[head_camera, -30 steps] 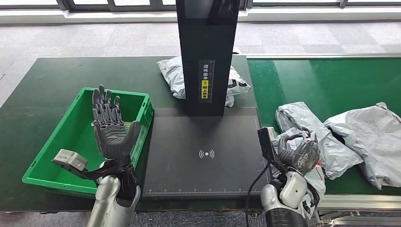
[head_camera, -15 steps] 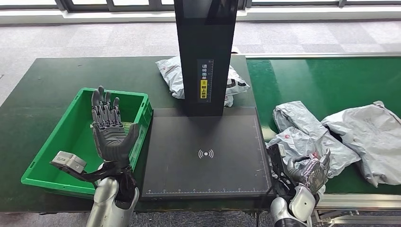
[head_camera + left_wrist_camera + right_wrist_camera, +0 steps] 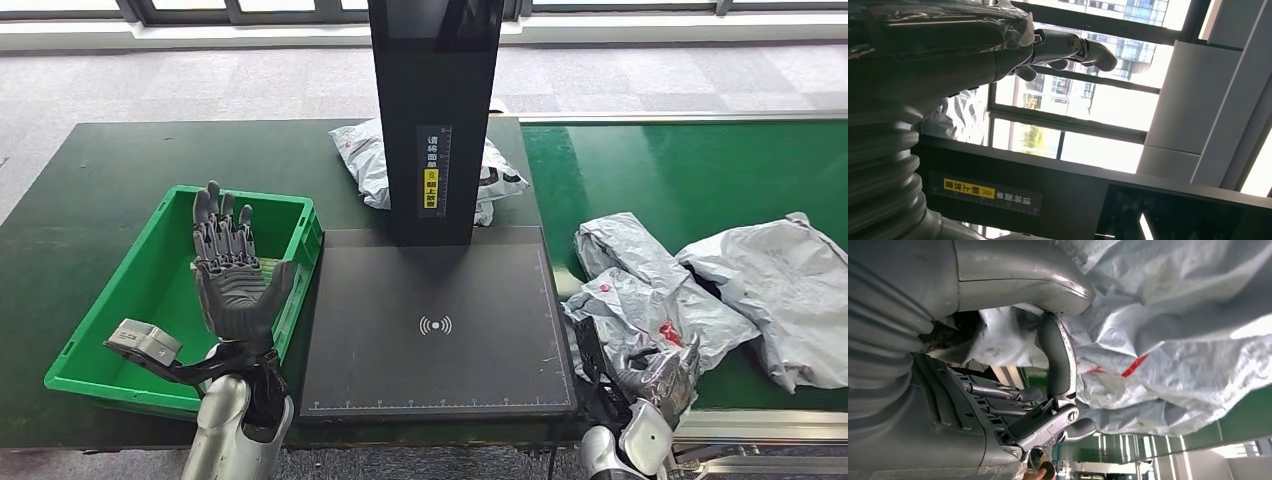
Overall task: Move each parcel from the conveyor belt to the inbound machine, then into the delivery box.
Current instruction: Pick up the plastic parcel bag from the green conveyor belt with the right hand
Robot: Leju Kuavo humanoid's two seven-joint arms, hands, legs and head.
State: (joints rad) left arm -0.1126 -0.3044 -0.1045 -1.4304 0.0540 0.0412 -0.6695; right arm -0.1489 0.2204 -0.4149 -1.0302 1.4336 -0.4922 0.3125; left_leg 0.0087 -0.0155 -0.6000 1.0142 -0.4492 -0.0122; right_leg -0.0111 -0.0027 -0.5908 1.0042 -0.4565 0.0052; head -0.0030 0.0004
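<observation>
A crumpled grey parcel (image 3: 650, 310) lay on the green conveyor belt (image 3: 700, 170), just right of the black inbound machine (image 3: 436, 330). The right hand (image 3: 660, 370) sat against the parcel's near edge, fingers curled; whether it gripped the wrapping could not be told. The left hand (image 3: 232, 275) stood upright, fingers spread and empty, over the green delivery box (image 3: 110, 330) left of the machine.

The parcels (image 3: 650, 300) are crinkly, shiny grey plastic bags. The green box (image 3: 150, 300) is smooth hard plastic. The belt (image 3: 690, 170) looks shiny green. The scanner plate (image 3: 440, 320) is flat, dull black.
</observation>
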